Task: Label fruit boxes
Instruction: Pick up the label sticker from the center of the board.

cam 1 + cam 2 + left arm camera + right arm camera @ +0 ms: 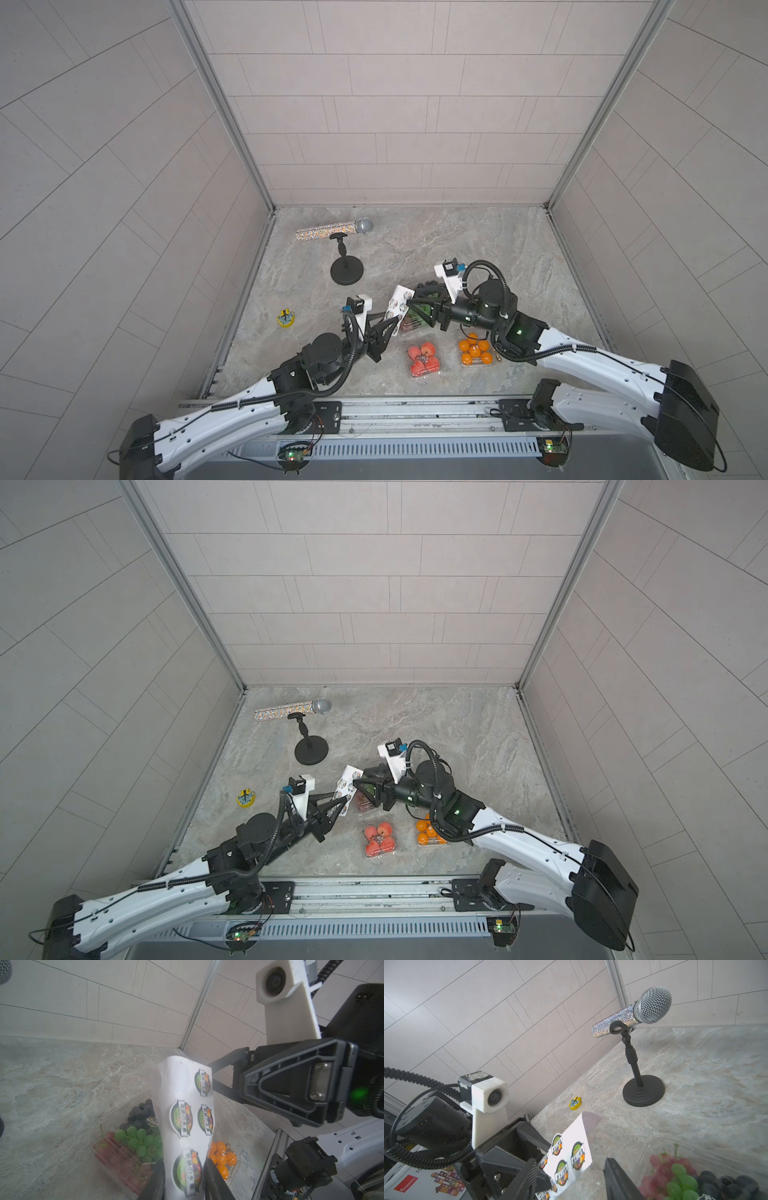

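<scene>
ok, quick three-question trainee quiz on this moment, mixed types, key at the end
1. Pick one: the left hand grips A) the sheet, B) the mic, C) the orange box.
2. True or false: the mic lies flat on the table.
3. Fill in: the yellow toy lies on the ___ arm's side of the table.

Key
1. A
2. False: it is clipped in its stand.
3. left
</scene>
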